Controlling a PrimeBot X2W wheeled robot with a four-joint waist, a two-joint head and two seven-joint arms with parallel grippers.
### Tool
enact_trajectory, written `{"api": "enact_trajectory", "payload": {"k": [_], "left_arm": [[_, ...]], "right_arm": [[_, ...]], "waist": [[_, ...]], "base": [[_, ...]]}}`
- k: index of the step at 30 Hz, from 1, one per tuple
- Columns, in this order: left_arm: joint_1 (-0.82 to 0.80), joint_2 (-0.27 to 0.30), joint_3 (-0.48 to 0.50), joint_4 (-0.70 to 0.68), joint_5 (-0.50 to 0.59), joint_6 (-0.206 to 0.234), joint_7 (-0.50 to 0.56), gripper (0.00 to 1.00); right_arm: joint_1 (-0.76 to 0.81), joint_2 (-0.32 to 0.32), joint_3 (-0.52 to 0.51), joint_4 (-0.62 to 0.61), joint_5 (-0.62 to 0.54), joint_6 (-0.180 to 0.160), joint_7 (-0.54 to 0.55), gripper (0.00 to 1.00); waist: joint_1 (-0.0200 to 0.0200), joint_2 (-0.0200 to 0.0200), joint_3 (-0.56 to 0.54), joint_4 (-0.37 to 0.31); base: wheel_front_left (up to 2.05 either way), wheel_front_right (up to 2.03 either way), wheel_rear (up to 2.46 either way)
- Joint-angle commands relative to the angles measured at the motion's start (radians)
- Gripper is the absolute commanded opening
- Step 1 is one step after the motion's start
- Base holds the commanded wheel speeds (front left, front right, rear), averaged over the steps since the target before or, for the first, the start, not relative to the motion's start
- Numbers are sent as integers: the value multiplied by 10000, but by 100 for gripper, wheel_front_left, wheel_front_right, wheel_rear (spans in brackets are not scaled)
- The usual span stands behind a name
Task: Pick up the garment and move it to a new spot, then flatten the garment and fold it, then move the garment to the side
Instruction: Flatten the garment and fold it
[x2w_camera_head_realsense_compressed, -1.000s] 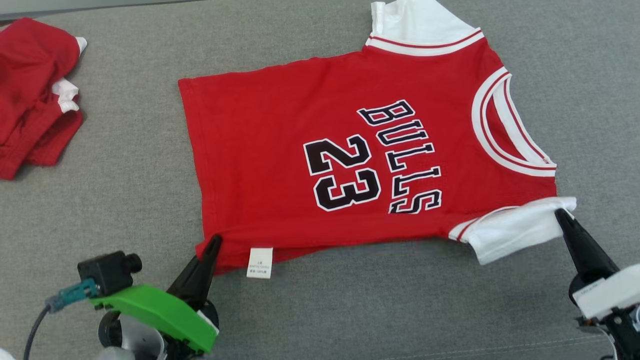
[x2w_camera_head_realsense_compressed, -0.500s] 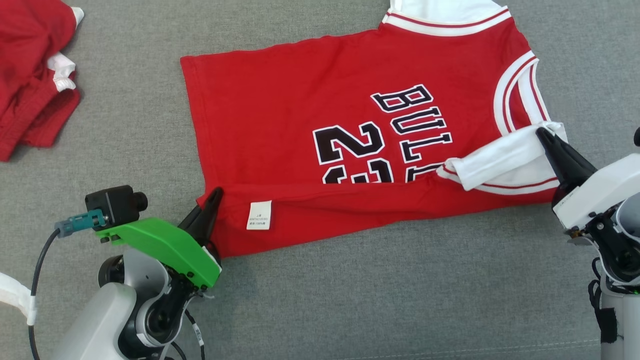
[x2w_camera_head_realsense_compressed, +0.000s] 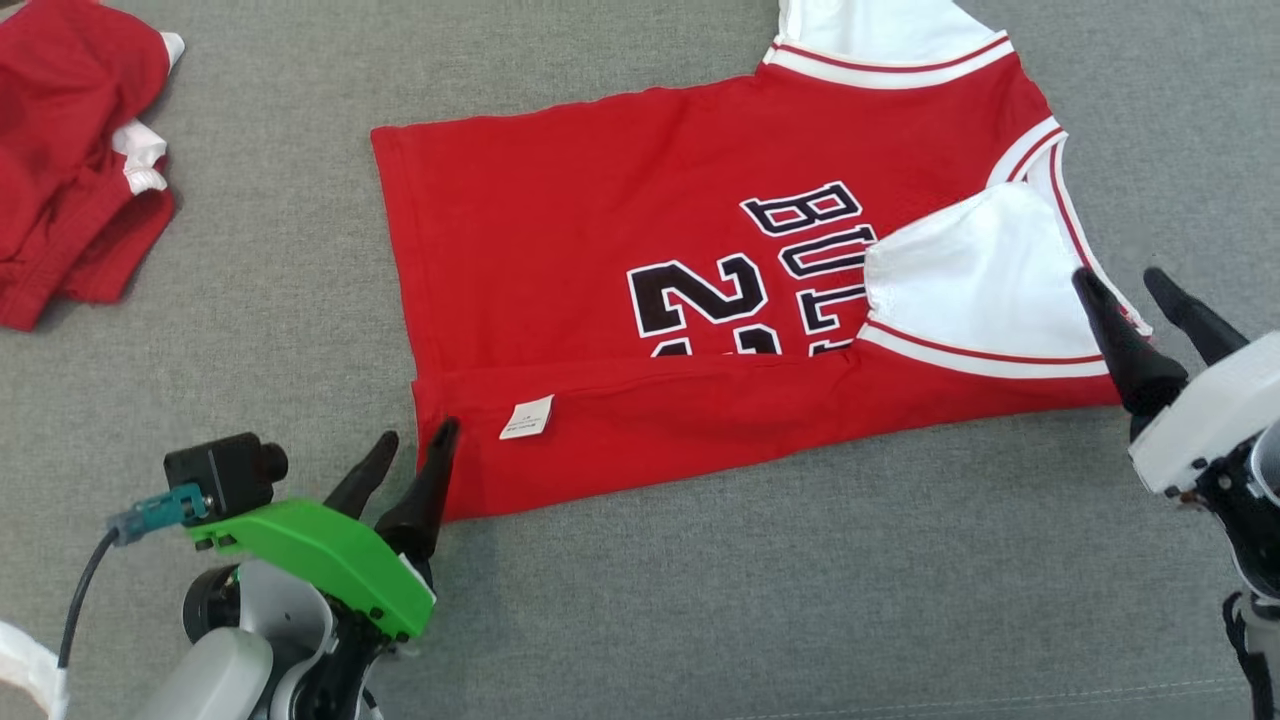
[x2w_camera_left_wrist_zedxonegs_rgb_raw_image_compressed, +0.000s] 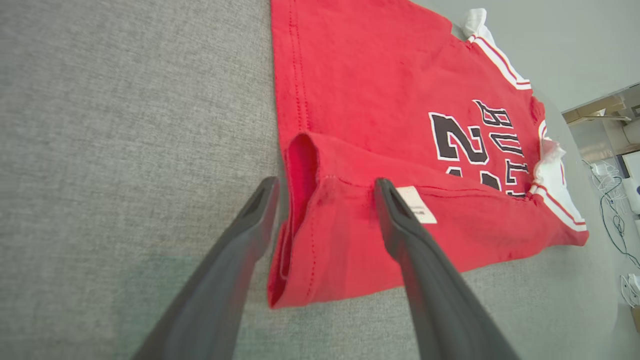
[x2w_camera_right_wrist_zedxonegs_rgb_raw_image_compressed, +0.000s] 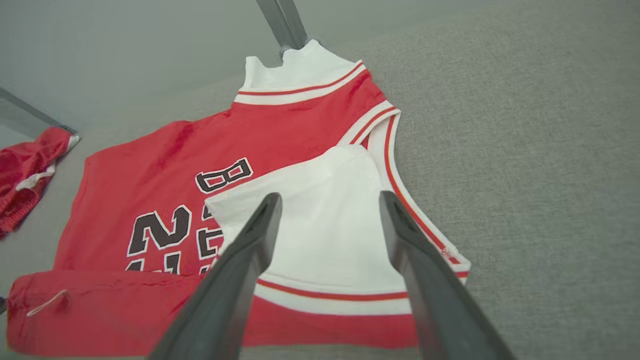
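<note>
Garment (x2w_camera_head_realsense_compressed: 620, 230) laid flat on the grey table (x2w_camera_head_realsense_compressed: 700, 620), near long edge folded in.
Its long axis is seen running crosswise: hem at the left gripper (x2w_camera_head_realsense_compressed: 419, 432), collar end at the right gripper (x2w_camera_head_realsense_compressed: 1118, 275), both held spread, nothing pinched. The unfolded far edge is judged to lie straight ahead of both, each end to be reached by its nearer arm.

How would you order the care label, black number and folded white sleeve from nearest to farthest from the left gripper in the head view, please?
1. The care label, just right of the left gripper.
2. The black number, middle of the jersey.
3. The folded white sleeve, far right.
</note>
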Motion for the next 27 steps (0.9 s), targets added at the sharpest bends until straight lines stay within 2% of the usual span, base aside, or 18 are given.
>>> {"api": "enact_trajectory", "payload": {"k": [1,3,7,13,18,19,20,24,27], "left_arm": [[268,60,55,-166,-57,50,-76,100],[492,273,71,-362,23,121,-87,100],[464,546,-117,-261,346,303,97,100],[79,679,-651,-52,545,97,794,100],[-235,654,-1045,257,575,-167,1267,100],[-277,629,-1166,328,565,-243,1421,48],[-282,602,-1256,374,528,-326,1513,0],[-258,787,-1323,491,364,-594,1722,0],[-108,1205,-1109,336,158,-724,1879,0]], "right_arm": [[333,-249,-77,-117,-234,-2,104,100],[756,-703,-41,-272,-631,0,254,100],[1066,-1112,-286,-68,-1253,0,497,100],[592,-1247,53,616,-1709,0,1006,100],[233,-1135,489,1263,-1533,0,1499,100],[223,-1130,593,1427,-1475,0,1649,43],[208,-1161,719,1517,-1369,1,1747,0],[286,-1318,711,1644,-828,-5,1884,0],[647,-1655,466,1326,-212,-10,2102,0]], "waist": [[0,0,-68,-99],[0,0,9,-135],[0,0,300,-102],[0,0,847,-29],[0,0,1074,49],[0,0,1088,63],[0,0,1084,78],[0,0,803,98],[0,0,433,82]], "base": [[0,0,0],[0,0,0],[0,0,0],[0,0,0],[0,0,0],[0,0,0],[0,0,0],[0,0,0],[0,0,0]]}}
